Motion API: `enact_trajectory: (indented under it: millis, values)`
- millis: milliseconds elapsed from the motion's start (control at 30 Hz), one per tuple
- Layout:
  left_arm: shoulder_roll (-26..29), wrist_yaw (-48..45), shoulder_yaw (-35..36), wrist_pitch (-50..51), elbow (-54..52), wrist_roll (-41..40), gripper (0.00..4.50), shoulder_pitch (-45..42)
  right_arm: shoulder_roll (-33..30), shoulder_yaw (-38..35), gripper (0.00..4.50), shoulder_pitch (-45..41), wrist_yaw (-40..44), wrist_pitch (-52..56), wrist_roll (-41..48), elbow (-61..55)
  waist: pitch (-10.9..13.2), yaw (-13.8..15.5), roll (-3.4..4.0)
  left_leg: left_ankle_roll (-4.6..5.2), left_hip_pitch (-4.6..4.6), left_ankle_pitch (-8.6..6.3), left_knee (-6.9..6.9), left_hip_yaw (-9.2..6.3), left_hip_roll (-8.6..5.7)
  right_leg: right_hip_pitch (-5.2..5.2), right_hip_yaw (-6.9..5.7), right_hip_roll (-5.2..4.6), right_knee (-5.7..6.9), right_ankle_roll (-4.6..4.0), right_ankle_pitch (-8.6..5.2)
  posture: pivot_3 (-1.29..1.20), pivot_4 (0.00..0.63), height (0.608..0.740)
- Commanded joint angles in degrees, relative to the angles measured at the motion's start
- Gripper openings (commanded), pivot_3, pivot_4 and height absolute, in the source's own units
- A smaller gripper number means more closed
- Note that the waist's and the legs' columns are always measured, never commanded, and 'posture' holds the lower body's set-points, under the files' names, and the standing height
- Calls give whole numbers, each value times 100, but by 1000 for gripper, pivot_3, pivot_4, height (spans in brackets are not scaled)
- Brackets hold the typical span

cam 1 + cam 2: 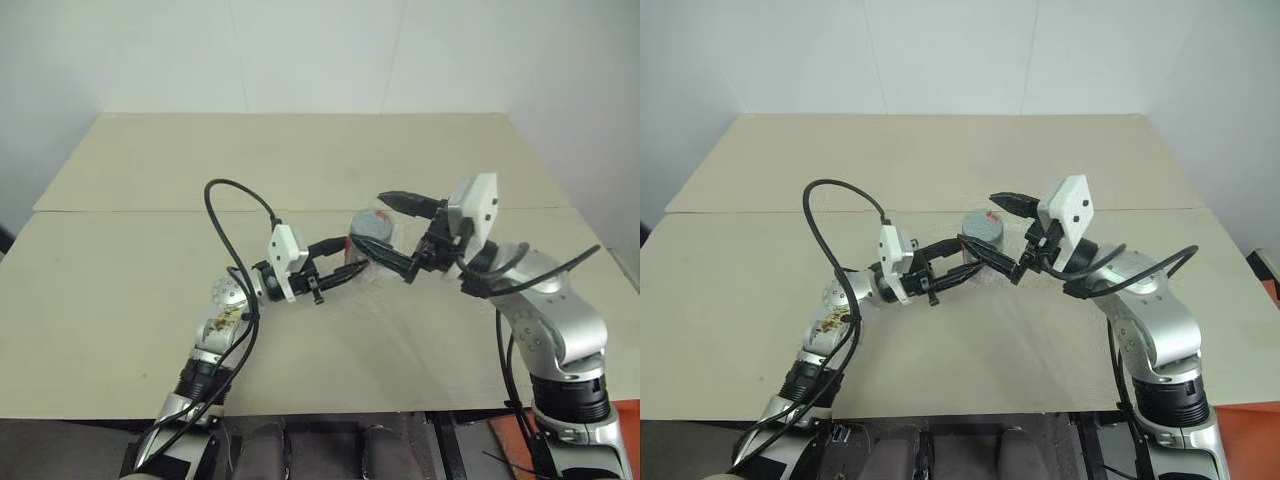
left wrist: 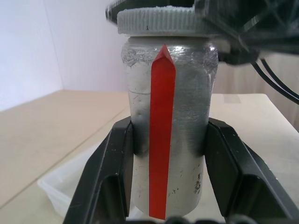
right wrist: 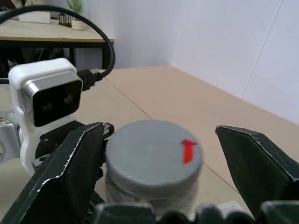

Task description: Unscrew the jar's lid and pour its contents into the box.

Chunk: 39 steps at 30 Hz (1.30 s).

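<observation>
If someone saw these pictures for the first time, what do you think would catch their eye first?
Most likely the jar, held up over the middle of the table in the shut left gripper, its red stripe facing the left wrist camera. Next, the grey lid with its small red mark, still on the jar, with the right gripper open around it, one finger on either side. A clear box lies on the table behind the jar.

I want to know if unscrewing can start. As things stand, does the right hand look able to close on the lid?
Probably yes. The right hand is open with one finger on each side of the lid, nothing between them. The left hand holds the jar by its body, below the lid.
</observation>
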Motion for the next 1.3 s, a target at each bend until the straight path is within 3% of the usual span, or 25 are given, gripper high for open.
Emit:
enact_trajectory:
  millis: [33,500,1300]
  values:
    - [-13,100,47,-166,-59,26,1886,-71,84,-20,4439,-68,-299,141,-23,-218,0,3,0,0,0,0,0,0,0,0,0,0,0,0,0,0,150,740]
    - [27,130,36,-130,-178,4,1886,35,423,80,4439,87,-500,-195,-349,-243,0,9,0,0,-1,0,1,1,-1,0,-1,0,-1,0,0,0,150,740]
    - [155,-189,171,-136,28,-286,1886,-17,104,-591,4439,674,-387,-300,-106,-443,0,12,0,0,-1,0,0,1,-1,0,-1,0,-1,0,0,0,150,740]
